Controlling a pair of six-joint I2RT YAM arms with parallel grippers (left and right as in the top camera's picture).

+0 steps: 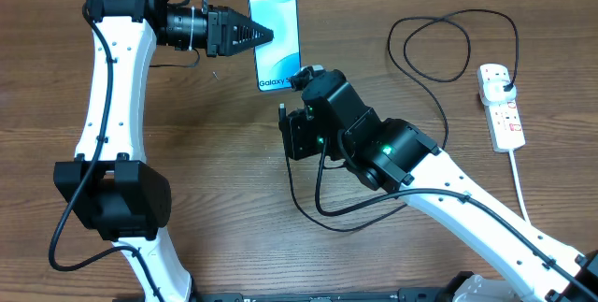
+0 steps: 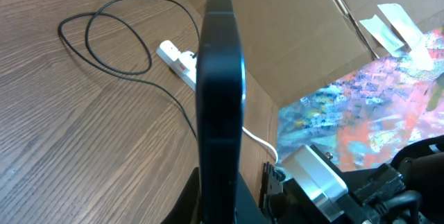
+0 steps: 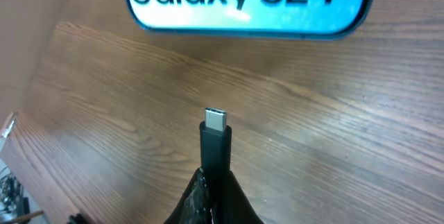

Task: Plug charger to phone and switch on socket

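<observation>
Clamping the left edge of the slim rectangular phone [image 1: 277, 31] with the light blue-white screen, the black left gripper [image 1: 267, 34] sits upper centre of the overhead frame, jaws closed on the phone body. In the left wrist view the phone [image 2: 220, 92] shows edge-on as a dark slab at frame centre, running down between the gripper's jaws at the bottom edge.

The right gripper [image 1: 301, 79] is just below the phone's bottom edge, centre of the overhead frame, and is pinched shut on the connector end of the long thin black charger [image 1: 439, 45]. In the right wrist view the charger connector [image 3: 216, 141] sticks straight up out of the closed right gripper [image 3: 214, 193], silver tip toward the "Galaxy S24+" edge of the phone [image 3: 243, 5]. Tip and phone are apart, with bare wood grain between them.

The cable loops in the upper right of the overhead frame. The white elongated plastic socket [image 1: 503, 106] with red markings lies at the right edge, the charger's white plug [image 1: 505, 83] seated in its upper end. A thick white cord [image 1: 519, 185] trails down from it toward the lower right. The switch position is too small to tell. The socket and the cable loops lie on the brown wooden table [image 1: 215, 180].
</observation>
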